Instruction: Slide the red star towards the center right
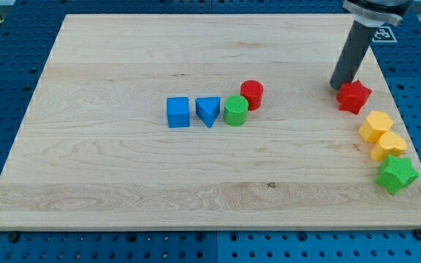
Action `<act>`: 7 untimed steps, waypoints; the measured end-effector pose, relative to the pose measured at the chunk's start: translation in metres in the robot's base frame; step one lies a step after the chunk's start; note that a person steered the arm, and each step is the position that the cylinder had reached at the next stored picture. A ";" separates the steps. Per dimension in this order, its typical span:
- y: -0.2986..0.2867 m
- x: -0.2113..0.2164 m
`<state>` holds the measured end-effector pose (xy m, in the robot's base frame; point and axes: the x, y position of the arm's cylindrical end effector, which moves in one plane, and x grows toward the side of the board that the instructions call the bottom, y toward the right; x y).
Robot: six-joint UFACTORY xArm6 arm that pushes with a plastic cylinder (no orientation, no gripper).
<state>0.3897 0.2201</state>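
Observation:
The red star [354,96] lies near the board's right edge, a little above mid-height. My tip [340,86] rests at the star's upper left, touching or nearly touching it. The dark rod rises from there to the view's top right. A yellow block [376,126] sits just below and right of the star, a small gap apart.
A second yellow block [389,145] and a green star [397,174] lie below the first at the right edge. Mid-board stand a blue cube [178,112], blue triangle [208,111], green cylinder [235,111] and red cylinder [252,94]. The wooden board [123,183] sits on a blue pegboard.

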 end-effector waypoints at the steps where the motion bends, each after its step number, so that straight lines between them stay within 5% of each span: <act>1: 0.040 0.009; 6: 0.013 0.020; 7: -0.039 0.004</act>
